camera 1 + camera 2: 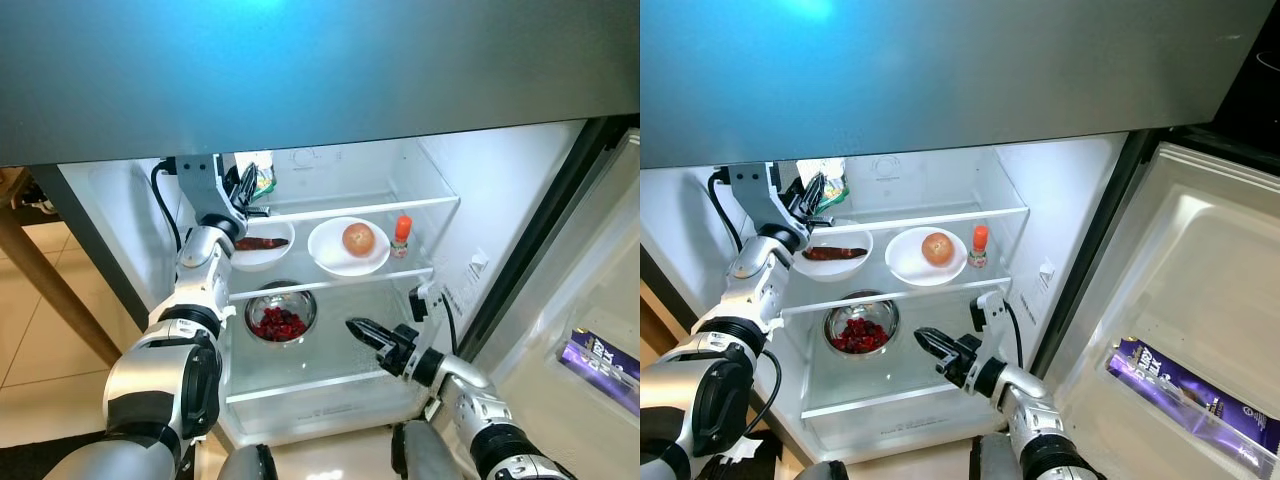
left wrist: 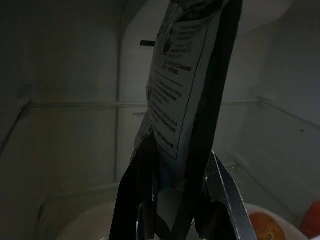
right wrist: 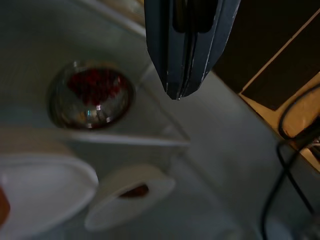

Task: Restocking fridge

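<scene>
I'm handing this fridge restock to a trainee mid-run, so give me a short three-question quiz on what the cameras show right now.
1. True or false: the left pincer is shut on a printed packet held up inside the fridge.
2. Which item sits on the white plate? A) an onion B) a red chilli C) the small red-capped bottle
3. Fill in: the steel bowl of red pieces stands on the ____ shelf, below the plate.

Key
1. True; the packet sits between its fingers.
2. A; the chilli lies in the white bowl beside the plate, and the bottle stands to its right.
3. Lower; the right pincer, shut, hovers to its right.
</scene>
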You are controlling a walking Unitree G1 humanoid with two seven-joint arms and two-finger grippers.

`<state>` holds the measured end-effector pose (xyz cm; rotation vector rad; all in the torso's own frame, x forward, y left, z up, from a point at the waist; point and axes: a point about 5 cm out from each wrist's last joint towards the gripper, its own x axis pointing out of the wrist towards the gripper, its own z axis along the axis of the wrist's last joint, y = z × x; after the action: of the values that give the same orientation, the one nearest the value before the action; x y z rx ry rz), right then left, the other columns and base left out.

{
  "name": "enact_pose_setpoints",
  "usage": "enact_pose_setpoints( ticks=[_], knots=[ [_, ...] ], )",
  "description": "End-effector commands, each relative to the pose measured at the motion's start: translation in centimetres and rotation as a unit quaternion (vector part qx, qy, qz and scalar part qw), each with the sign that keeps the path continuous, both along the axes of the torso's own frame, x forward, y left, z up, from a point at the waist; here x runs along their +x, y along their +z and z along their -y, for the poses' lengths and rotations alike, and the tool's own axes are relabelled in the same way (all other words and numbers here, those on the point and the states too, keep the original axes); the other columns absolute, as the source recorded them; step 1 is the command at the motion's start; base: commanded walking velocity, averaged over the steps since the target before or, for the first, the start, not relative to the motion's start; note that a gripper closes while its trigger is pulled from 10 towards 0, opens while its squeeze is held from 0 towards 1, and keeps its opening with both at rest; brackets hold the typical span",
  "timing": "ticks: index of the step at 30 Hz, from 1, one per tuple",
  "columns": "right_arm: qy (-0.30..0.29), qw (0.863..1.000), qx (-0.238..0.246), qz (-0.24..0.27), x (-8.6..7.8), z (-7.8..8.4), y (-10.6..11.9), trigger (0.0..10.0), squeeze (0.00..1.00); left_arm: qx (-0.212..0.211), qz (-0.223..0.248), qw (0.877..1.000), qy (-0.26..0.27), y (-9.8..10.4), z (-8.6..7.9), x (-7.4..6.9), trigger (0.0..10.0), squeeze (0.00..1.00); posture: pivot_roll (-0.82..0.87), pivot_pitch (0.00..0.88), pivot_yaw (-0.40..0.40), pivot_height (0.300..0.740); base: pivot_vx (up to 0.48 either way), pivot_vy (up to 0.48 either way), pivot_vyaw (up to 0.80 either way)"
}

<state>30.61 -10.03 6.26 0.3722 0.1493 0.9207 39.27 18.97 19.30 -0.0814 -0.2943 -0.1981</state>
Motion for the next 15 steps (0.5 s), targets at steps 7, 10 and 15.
enact_pose_setpoints(
  ticks=[7,10,15],
  knots=[
    [0.012,0.998,0.025,0.057,1.2,0.0,3.3,10.0,0.0,0.002,0.032,0.999,-0.001,-0.2,-0.5,-0.7,10.0,0.0,-0.13,0.002,-0.029,0.6,0.0,0.0,0.0],
    [0.016,0.998,0.025,0.061,1.2,-0.1,3.5,10.0,0.0,0.005,0.041,0.999,-0.005,-0.4,-0.5,-1.0,10.0,0.0,-0.13,0.0,-0.03,0.6,0.0,0.0,0.0],
    [0.031,0.997,0.038,0.066,0.8,-0.2,3.9,10.0,0.0,0.001,0.054,0.999,-0.001,-0.5,-0.7,-1.4,10.0,0.0,-0.12,0.0,-0.033,0.6,0.0,0.0,0.0]
  ],
)
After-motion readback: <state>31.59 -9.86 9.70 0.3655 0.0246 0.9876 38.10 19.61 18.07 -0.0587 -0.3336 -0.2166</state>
